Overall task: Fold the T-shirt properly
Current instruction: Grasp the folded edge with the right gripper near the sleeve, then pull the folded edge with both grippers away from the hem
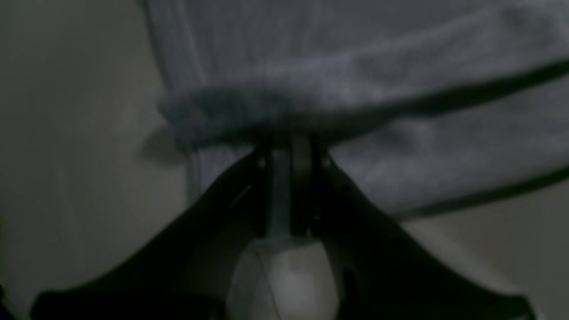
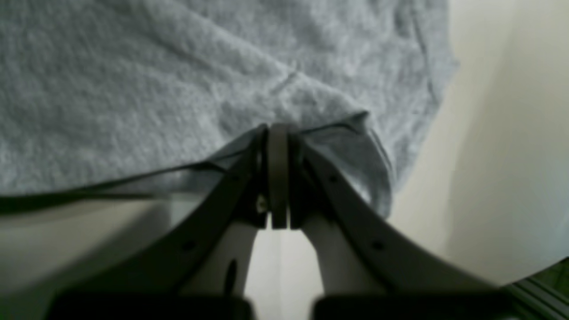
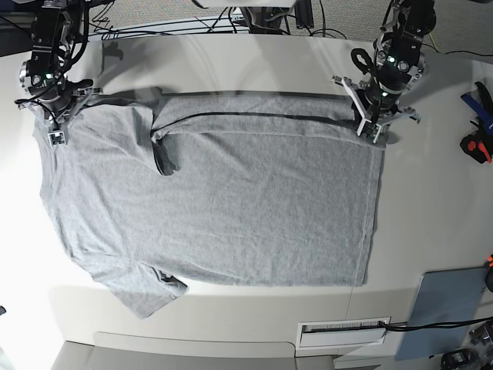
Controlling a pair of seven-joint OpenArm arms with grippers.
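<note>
The heather-grey T-shirt (image 3: pixel 231 208) lies spread on the white table (image 3: pixel 431 216), plain side up, neck end to the left and hem to the right. Its far edge is folded over in a narrow strip, and the far sleeve is tucked inward. My left gripper (image 3: pixel 372 129) is at the far right hem corner, and in the left wrist view the left gripper (image 1: pixel 286 144) is shut on a bunched fold of the T-shirt (image 1: pixel 355 66). My right gripper (image 3: pixel 58 132) is at the far left shoulder, where the right gripper (image 2: pixel 278 131) is shut on the edge of the T-shirt (image 2: pixel 133 89).
Red and blue hand tools (image 3: pixel 476 139) lie at the table's right edge. A grey-blue pad (image 3: pixel 448 308) sits at the front right, beside a white slotted panel (image 3: pixel 343 331). Cables (image 3: pixel 231 15) run along the back.
</note>
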